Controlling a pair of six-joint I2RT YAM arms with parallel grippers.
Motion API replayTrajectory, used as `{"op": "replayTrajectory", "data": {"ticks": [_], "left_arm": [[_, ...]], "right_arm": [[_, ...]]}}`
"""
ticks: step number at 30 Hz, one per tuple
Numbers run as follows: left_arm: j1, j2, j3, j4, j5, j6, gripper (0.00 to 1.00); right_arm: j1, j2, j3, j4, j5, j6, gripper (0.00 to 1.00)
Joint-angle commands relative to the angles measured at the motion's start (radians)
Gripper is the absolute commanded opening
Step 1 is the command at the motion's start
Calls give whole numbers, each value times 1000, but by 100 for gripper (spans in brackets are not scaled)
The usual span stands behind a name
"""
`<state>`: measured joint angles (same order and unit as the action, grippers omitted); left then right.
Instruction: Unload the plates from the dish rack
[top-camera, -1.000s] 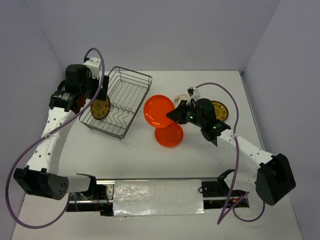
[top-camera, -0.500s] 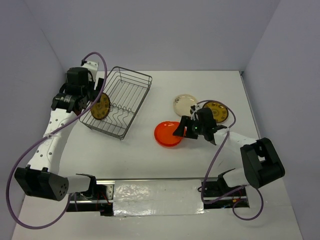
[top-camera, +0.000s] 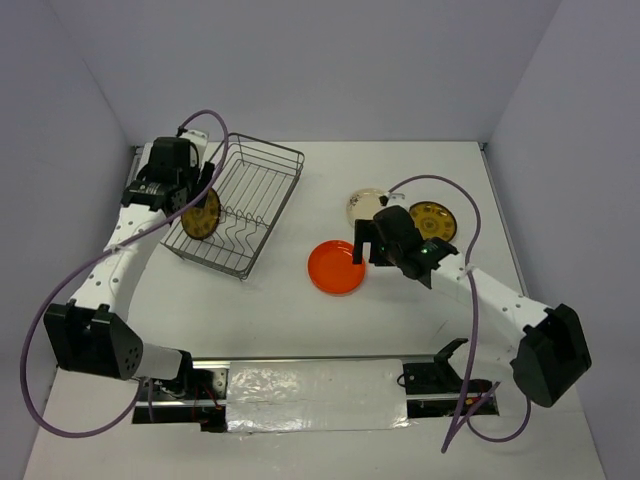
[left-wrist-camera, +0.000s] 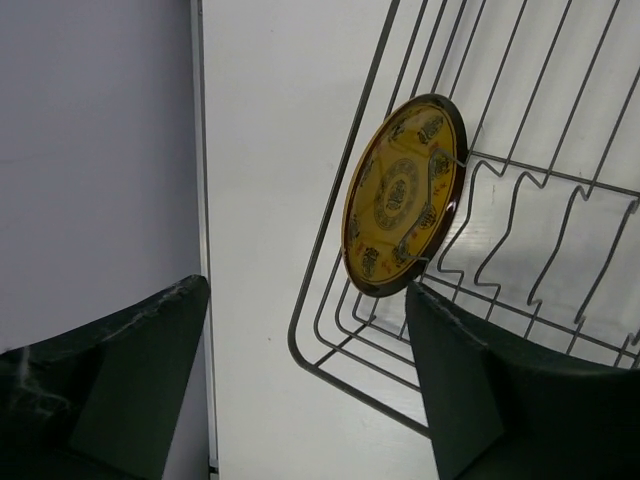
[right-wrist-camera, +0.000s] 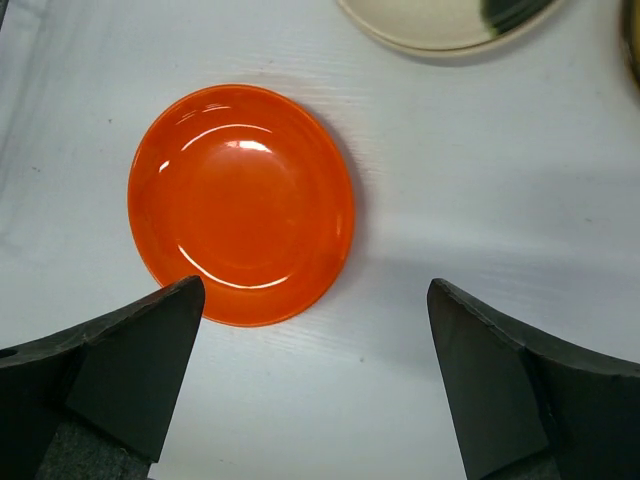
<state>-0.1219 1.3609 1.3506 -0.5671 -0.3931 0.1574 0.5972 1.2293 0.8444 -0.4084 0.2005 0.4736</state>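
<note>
The grey wire dish rack (top-camera: 252, 185) stands at the back left. One mustard-gold plate (top-camera: 200, 214) with a dark patterned ring stands on edge in its near-left corner (left-wrist-camera: 292, 344). My left gripper (top-camera: 192, 192) hovers open over that plate (left-wrist-camera: 400, 195), which lies ahead of the fingertips and is not gripped. A glossy orange plate (top-camera: 336, 267) lies flat on another one on the table. My right gripper (top-camera: 365, 236) is open just above and beside this orange plate (right-wrist-camera: 242, 204), holding nothing. A cream plate (top-camera: 362, 203) and a second mustard plate (top-camera: 434, 220) lie flat further back.
The table's left edge and the grey side wall (left-wrist-camera: 90, 150) run close beside the rack. The cream plate (right-wrist-camera: 450, 20) shows at the top of the right wrist view. Purple cables loop over both arms.
My right gripper has set the orange plate flat on another orange plate, opened and lifted off it. My left gripper has shifted closer over the mustard plate in the rack.
</note>
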Motion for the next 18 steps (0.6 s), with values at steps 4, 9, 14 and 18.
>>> {"op": "replayTrajectory", "data": {"ticks": [4,9,14,18], "left_arm": [[16,127,10,102,-26,13,79],[28,224,24,168,-47,16,76],[56,308,16,196,-46,22,65],[76,320,13,184,-26,14,24]], "right_arm": [[4,-126,-31,-55,50,-16,100],[24,-137,-34,-72,57,-18,100],[33,-163,-42,-81,59,-21,100],[49,-197,-31,-101,86,-18,100]]}}
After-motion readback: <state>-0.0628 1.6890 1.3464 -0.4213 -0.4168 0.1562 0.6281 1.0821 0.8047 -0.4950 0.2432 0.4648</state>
